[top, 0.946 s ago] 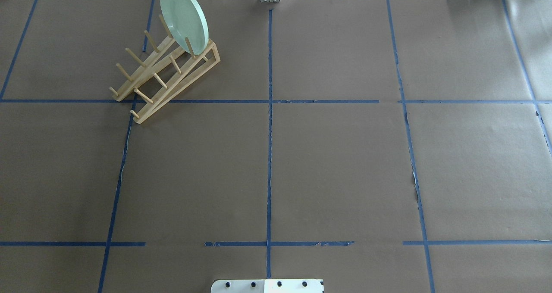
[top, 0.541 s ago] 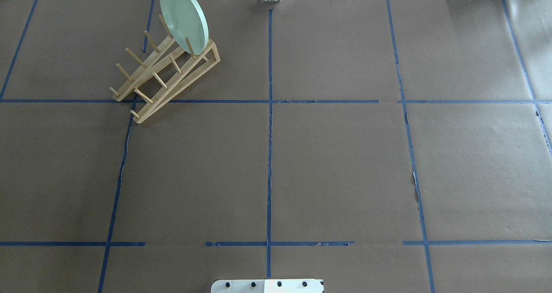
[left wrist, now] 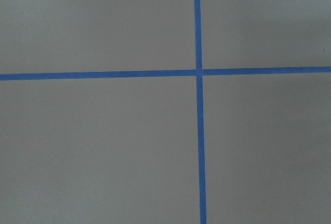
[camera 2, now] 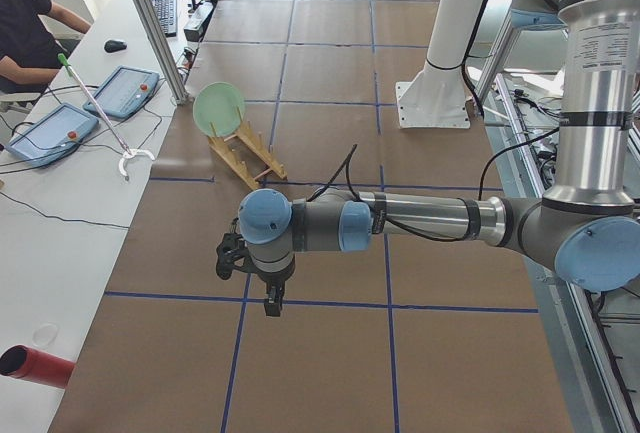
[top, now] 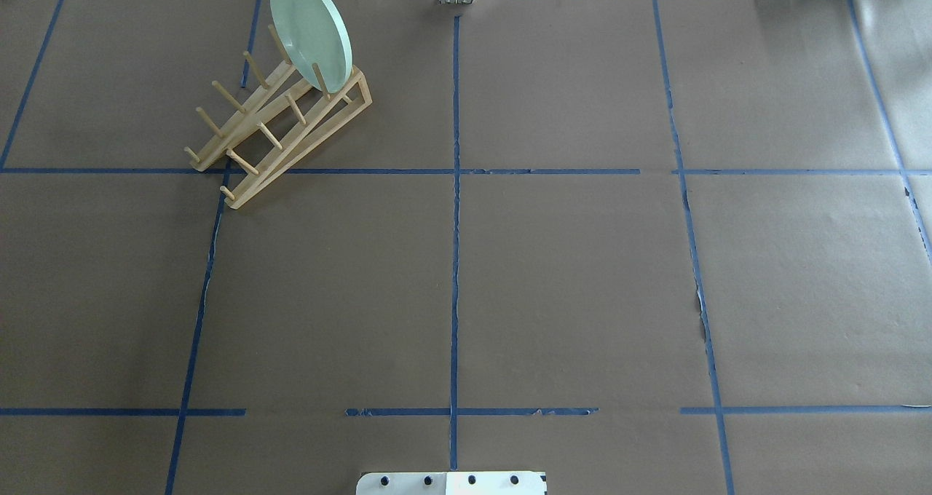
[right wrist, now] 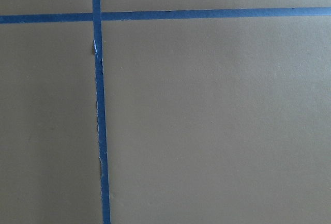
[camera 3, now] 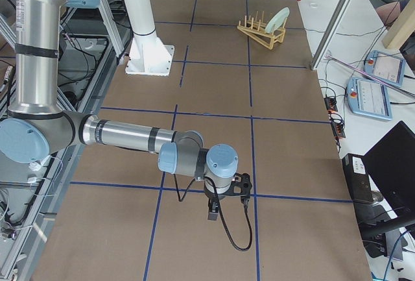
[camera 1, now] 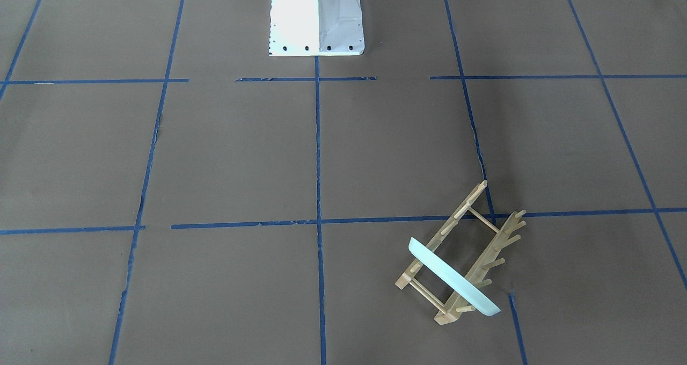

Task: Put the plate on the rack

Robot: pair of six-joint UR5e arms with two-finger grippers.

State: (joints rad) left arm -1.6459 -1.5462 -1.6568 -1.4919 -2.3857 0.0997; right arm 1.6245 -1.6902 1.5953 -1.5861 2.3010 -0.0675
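Observation:
The pale mint-green plate [top: 311, 29] stands on edge between the pegs at the far end of the light wooden rack [top: 269, 142], at the table's far left. Both also show in the front view, plate [camera 1: 453, 276] and rack [camera 1: 496, 249], and in the side views, plate [camera 2: 218, 108] and plate [camera 3: 280, 17]. My left gripper [camera 2: 272, 303] hangs over the table's left end, far from the rack. My right gripper [camera 3: 214, 215] hangs over the right end. I cannot tell whether either is open or shut. Both wrist views show only brown paper and blue tape.
The white robot base [camera 1: 316, 19] stands at the table's near middle edge. A side bench holds tablets [camera 2: 125, 88] and a red cylinder [camera 2: 40, 365], with a person seated there. An aluminium post [camera 3: 337, 15] rises by the far edge.

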